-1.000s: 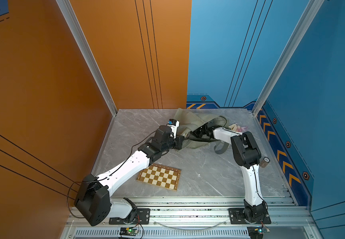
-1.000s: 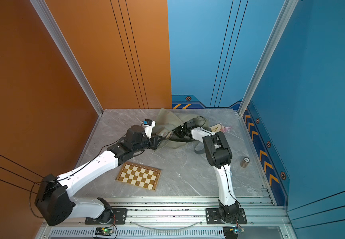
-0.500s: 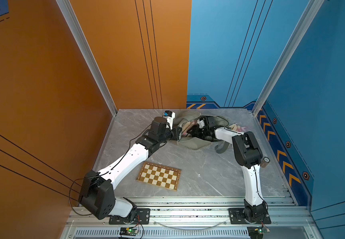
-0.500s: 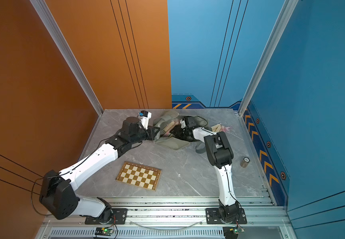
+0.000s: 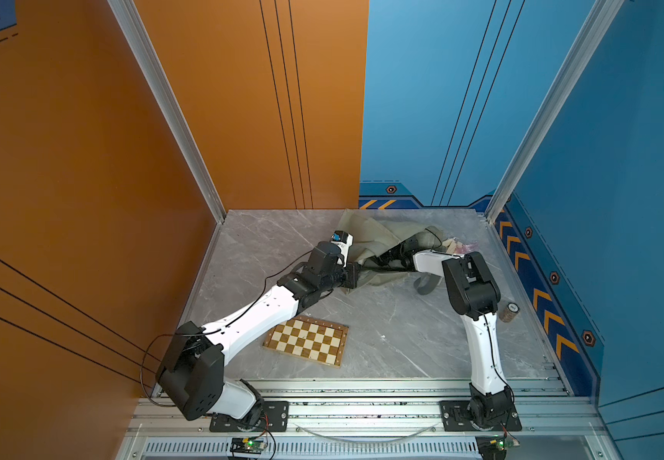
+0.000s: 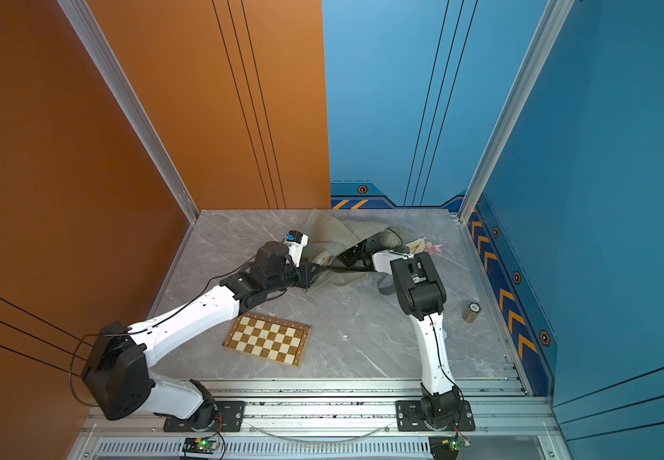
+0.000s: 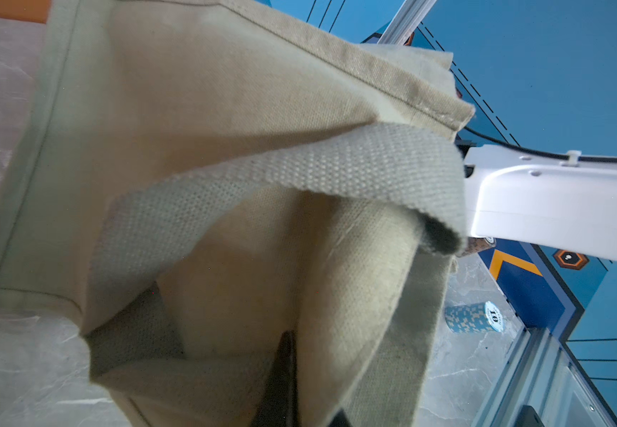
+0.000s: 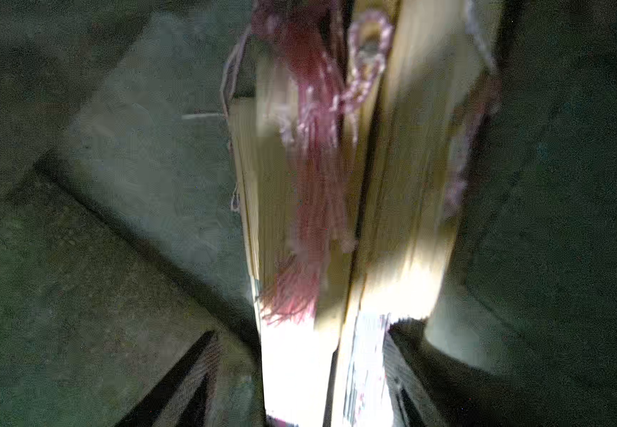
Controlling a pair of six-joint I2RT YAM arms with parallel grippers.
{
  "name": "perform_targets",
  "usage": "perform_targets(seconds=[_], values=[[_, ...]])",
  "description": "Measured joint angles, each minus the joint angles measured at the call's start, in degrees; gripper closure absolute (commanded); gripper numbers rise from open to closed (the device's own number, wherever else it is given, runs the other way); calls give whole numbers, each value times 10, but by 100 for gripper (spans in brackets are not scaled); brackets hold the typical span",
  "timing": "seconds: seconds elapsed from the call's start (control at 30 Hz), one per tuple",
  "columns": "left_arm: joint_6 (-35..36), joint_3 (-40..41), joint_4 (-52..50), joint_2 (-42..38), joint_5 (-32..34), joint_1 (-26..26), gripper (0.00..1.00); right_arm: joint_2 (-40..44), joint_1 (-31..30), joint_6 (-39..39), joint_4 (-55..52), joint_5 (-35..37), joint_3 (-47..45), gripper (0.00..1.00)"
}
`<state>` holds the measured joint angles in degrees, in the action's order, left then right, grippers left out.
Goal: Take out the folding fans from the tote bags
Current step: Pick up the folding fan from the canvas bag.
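Note left gripper (image 5: 352,275) pinched tight on the near-left edge of the soft olive fabric tote bag (image 5: 370,239), arm stretched low toward the far side. Note right gripper (image 8: 299,332), elbow raised, reaching left inside that bag, jaws spread either side of pale bamboo-ribbed folding fans (image 8: 392,185), unclamped.

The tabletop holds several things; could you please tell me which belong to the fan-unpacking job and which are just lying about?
Job: tote bag; folding fans inside it; loose fans lying beside it.
Lying about: chessboard; poker-chip stack.
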<state>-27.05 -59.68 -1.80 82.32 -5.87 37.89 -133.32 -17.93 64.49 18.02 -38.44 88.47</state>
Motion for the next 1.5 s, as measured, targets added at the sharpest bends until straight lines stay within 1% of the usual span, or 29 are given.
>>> perform_targets(seconds=[0.1,0.23,0.4,0.43,0.73,0.83,0.93,1.0,1.1,1.2,1.33,1.5], values=[[0,5,4,-6,10,-1,100,-15,-6,14,-10,2,26,26],[-1,5,4,-6,14,-4,100,-26,-12,2,-83,20,78,26],[-5,6,7,-7,22,-4,100,-31,-17,-17,-148,44,107,29],[-7,8,8,-7,24,-4,100,-31,-17,-21,-159,49,110,32],[-14,15,19,-11,31,-1,100,-31,-17,-66,-221,75,117,69],[-14,16,18,-11,31,4,100,-31,-17,-81,-223,74,116,77],[-14,20,19,-11,33,12,100,-31,-14,-86,-192,65,99,82],[-15,24,21,-11,38,19,100,-31,-12,-83,-152,52,78,84],[-20,28,22,-8,47,34,100,-31,-8,-66,-76,29,43,87],[-26,38,30,-8,55,43,100,-33,-7,-48,-25,14,25,89],[-30,48,42,-8,61,45,100,-45,-7,-33,16,-4,22,90],[-35,61,56,-13,63,44,100,-46,-7,-26,39,-10,15,90]])
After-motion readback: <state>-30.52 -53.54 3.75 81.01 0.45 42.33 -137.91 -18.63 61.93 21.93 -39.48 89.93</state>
